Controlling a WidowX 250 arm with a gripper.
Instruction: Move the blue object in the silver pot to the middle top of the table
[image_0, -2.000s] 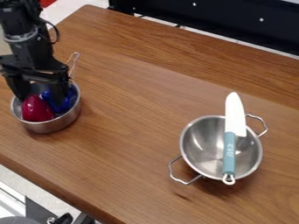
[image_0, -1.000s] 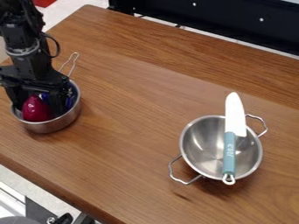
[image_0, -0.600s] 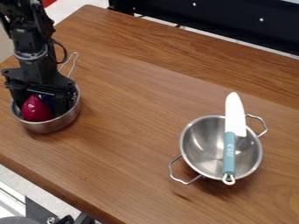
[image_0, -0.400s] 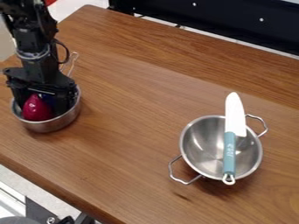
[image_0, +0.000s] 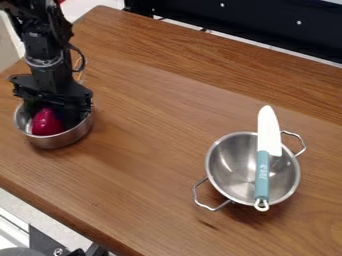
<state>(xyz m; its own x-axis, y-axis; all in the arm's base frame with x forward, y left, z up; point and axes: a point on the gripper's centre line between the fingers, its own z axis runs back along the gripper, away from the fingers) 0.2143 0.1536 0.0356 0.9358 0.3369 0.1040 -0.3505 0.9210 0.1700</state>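
Camera view: can't make out the blue object, it's hidden or lost in the dark under my gripper (image_0: 61, 109). Best guess from the task: inside the silver pot (image_0: 56, 142) at the left of the table (image_0: 160, 90). A red object (image_0: 47, 122) sits in the same pot, in front of my gripper's dark parts, so it's a neighbour to watch; a careless lift could drag or tip it.

Progress: gripper is down at the pot's mouth, so the reach looks done. Gripper state: can't tell whether it's spread, pressed together or pinching the blue object. Nothing lifted clear of the rim as far as I can see. Left to do: confirm the hold, raise straight up past the rim, carry to the middle top of the table, set down, let go. Call it early to midway.

Further out: a two-handled metal bowl (image_0: 230, 165) at the right, knife (image_0: 268, 131) lying across it. Both well apart from me, and I'd expect the route up to the target to miss them.

Hard to see: pot's far inside wall, behind the gripper. Wire handle (image_0: 81, 77) is partly behind the arm (image_0: 43, 47). Arm's upper end is cut off by the view's edge
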